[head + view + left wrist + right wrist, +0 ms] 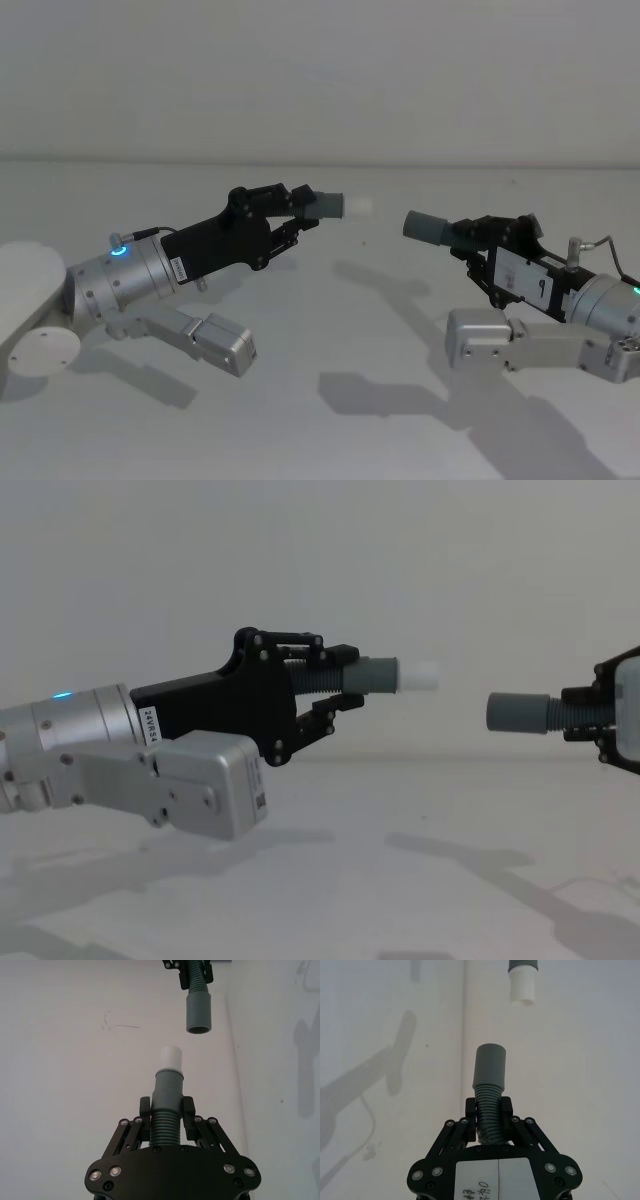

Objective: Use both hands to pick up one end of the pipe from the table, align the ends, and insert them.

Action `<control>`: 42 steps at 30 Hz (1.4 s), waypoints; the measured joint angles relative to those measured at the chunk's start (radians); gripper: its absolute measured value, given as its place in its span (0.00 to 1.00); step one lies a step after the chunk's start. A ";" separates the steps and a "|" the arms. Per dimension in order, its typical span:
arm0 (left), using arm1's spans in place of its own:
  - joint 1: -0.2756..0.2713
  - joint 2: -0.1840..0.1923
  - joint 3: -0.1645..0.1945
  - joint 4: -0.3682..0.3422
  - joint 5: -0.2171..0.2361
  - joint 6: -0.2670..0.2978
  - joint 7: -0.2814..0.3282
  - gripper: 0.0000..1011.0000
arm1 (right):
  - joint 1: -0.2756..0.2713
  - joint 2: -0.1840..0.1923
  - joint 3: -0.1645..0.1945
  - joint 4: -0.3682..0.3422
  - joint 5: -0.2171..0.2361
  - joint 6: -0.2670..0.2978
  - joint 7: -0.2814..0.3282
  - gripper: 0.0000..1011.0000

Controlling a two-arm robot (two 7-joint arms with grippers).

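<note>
Grey corrugated pipe (165,1132) held clear of the white table (320,430) at both ends. At left, the left gripper (300,212), mounted on a silver arm (130,275), has its fingers clamped on the ribbed section just behind the white-tipped cuff (338,206), which points toward the right. An open gap separates this tip from the plain dark cuff (428,227), whose hollow mouth faces left. At right, the right gripper (470,236) is closed on the ribbed section just behind that dark cuff. In the chest view the two cuffs face each other, the dark one sitting slightly lower. In the left wrist view the dark cuff lies a little off the white tip's axis. Neither cuff touches the table.
</note>
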 joint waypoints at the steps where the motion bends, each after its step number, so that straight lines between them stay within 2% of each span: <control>1: 0.000 0.000 0.000 0.000 0.000 0.000 0.000 0.36 | 0.002 -0.001 0.001 0.001 -0.002 -0.002 0.000 0.28; 19: 0.000 0.000 0.000 0.000 0.000 0.000 0.000 0.36 | 0.017 -0.014 0.010 -0.023 -0.029 -0.014 0.010 0.28; 42: 0.000 0.000 0.000 0.000 0.000 0.000 0.000 0.36 | 0.057 -0.040 0.014 -0.044 -0.037 -0.024 0.085 0.27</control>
